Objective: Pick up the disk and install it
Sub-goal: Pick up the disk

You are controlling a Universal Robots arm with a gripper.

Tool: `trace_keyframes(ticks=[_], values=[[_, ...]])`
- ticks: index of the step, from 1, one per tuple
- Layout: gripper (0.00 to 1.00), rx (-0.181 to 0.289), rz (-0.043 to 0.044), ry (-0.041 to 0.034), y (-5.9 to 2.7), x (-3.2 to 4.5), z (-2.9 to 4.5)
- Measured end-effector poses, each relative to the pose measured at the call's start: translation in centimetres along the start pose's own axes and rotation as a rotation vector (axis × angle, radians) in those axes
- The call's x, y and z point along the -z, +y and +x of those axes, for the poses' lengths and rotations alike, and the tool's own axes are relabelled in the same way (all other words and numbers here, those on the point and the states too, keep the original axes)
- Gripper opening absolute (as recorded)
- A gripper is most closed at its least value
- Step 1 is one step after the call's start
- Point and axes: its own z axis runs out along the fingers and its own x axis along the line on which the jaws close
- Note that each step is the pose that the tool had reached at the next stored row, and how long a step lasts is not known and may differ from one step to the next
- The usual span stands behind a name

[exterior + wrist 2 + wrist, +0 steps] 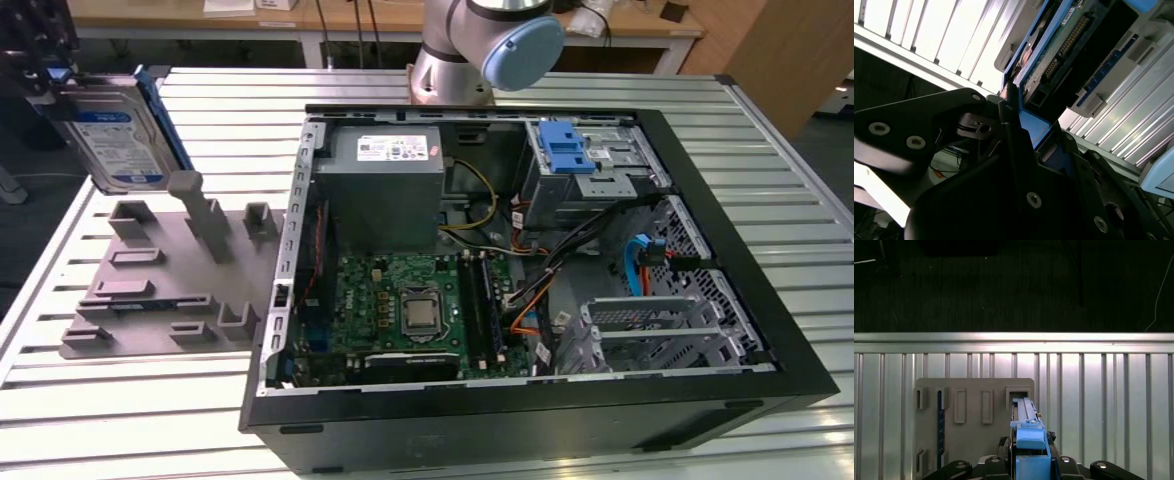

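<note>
**Gripper** (1035, 134): pressed together on the disk. In the second wrist view you see one black finger (1008, 117) flat against the blue frame, and the drive is pinched by its edges.

**Disk** (116, 140): in the claw, at the far end of the exterior view's left. It stands on edge with its label face towards that camera. Its long axis runs up and down and it hangs below the claw. You can judge it just clear of the fixture; whether its lower edge touches is not plain.

**Fixture** (147, 290): a grey slotted block flat on the slatted table (200, 405). It sits directly under the disk, with an empty square pocket (1018, 396) beneath the drive's edge.

**Computer case** (534, 400): open and lying flat, just beside the fixture on the exterior view's right.

**Drive cage** (614, 182): in the case's far corner on the exterior view's right, under a blue latch (567, 150). It lies well apart from the held disk, so you have the whole width of the case between the two.
</note>
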Motion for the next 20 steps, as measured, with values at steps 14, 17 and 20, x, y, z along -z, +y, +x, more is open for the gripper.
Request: trace_keyframes(ticks=[14,17,20], values=[[0.36,0.0,-0.0001,0.0001,0.01,0.67,0.0],[0.36,0.0,-0.0002,0.0001,0.01,0.73,0.0],[0.36,0.0,-0.0003,0.0001,0.01,0.83,0.0]])
